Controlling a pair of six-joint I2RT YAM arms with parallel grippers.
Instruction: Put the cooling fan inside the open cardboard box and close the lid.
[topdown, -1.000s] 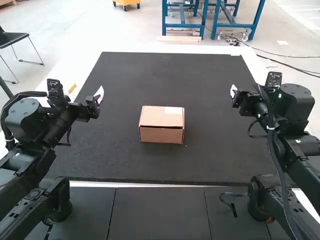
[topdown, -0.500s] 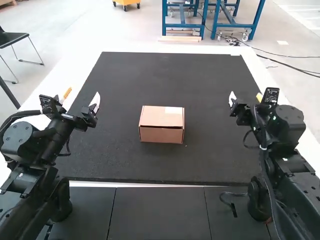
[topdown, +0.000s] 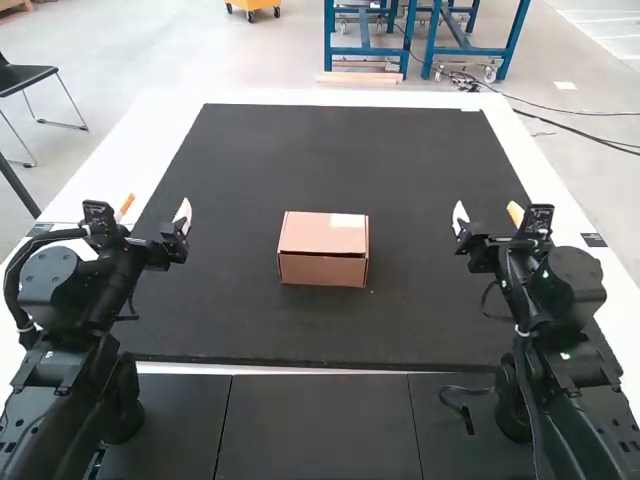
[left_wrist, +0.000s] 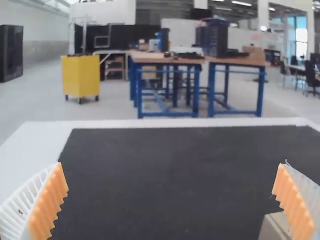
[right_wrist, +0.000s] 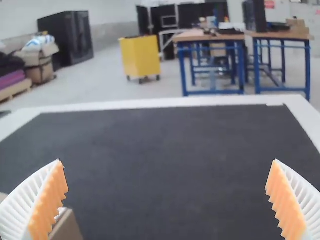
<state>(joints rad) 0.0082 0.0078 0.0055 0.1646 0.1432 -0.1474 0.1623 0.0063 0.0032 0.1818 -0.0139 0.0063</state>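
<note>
The small brown cardboard box (topdown: 323, 248) sits shut, so the job looks done, and the left claw (topdown: 155, 208) and right claw (topdown: 487, 214) are both spread, empty.

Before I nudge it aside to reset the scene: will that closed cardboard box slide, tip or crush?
The cardboard box sits low and wide with its lid flat, so it probably slides rather than tips. The black mat looks matte, perhaps grippy, so expect some drag. Its cardboard walls may dent under a hard pinch.
</note>
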